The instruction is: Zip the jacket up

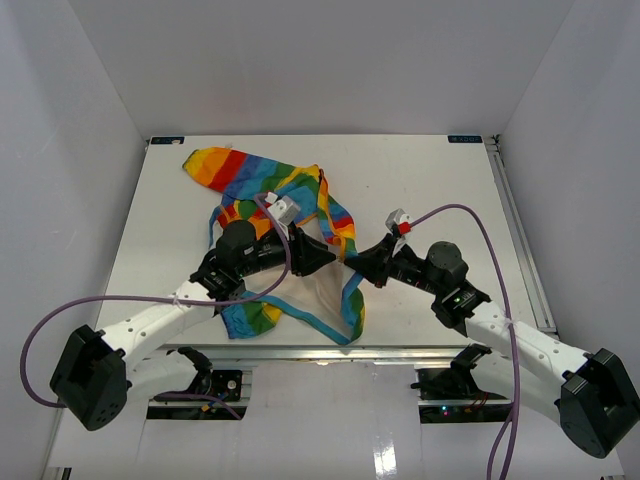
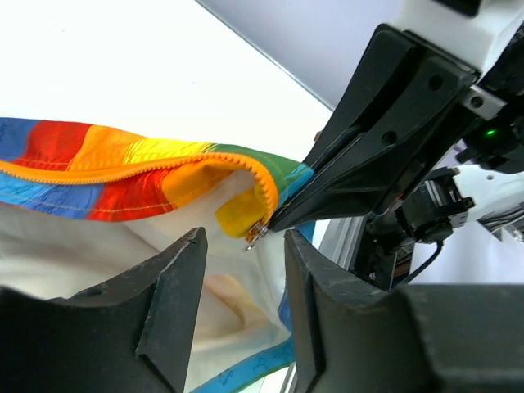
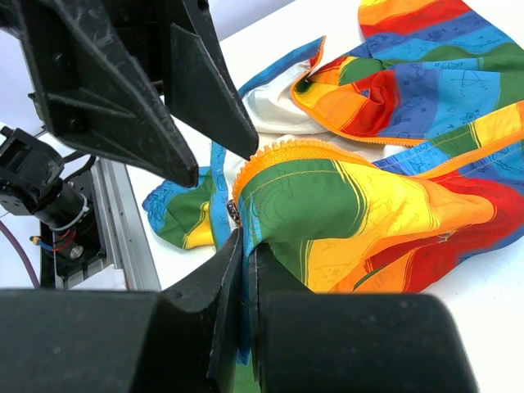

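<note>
The rainbow-striped jacket (image 1: 250, 175) lies crumpled on the white table, with its white lining and light-blue trim showing near the front. My right gripper (image 1: 352, 268) is shut on the jacket's bottom corner, pinching the blue trim (image 3: 246, 246) just below the orange zipper teeth. The small metal zipper pull (image 2: 255, 234) hangs at that corner; it also shows in the right wrist view (image 3: 233, 214). My left gripper (image 2: 244, 266) is open, its two fingers either side of the pull and just short of it, touching nothing. The right fingers (image 2: 360, 172) face it closely.
A metal rail (image 3: 123, 221) runs along the table's near edge, just in front of the gripped corner. Purple cables (image 1: 470, 215) arc over both arms. White walls enclose the table (image 1: 430, 170) at the left, back and right.
</note>
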`<state>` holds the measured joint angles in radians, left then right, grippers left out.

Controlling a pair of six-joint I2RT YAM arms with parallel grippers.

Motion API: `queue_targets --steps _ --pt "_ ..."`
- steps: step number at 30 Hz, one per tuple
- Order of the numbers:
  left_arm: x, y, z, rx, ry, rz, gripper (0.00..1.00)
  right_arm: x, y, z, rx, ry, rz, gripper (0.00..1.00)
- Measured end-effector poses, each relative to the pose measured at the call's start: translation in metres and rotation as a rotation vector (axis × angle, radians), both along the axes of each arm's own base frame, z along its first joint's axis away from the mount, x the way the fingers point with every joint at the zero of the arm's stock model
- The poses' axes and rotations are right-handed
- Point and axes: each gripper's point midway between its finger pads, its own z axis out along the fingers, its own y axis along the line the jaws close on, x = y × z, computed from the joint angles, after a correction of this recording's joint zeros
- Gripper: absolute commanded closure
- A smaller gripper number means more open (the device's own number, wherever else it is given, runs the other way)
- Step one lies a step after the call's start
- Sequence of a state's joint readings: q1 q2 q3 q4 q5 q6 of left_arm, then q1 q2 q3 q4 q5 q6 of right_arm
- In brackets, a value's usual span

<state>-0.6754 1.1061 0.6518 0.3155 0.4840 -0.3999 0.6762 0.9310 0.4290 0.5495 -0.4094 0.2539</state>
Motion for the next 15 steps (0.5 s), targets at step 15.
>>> queue_targets --steps 15 --pt "0.0 -0.018 -0.011 0.0 0.04 -0.096 0.73 -0.002 0.004 -0.008 -0.016 0.02 0.028 0.92"
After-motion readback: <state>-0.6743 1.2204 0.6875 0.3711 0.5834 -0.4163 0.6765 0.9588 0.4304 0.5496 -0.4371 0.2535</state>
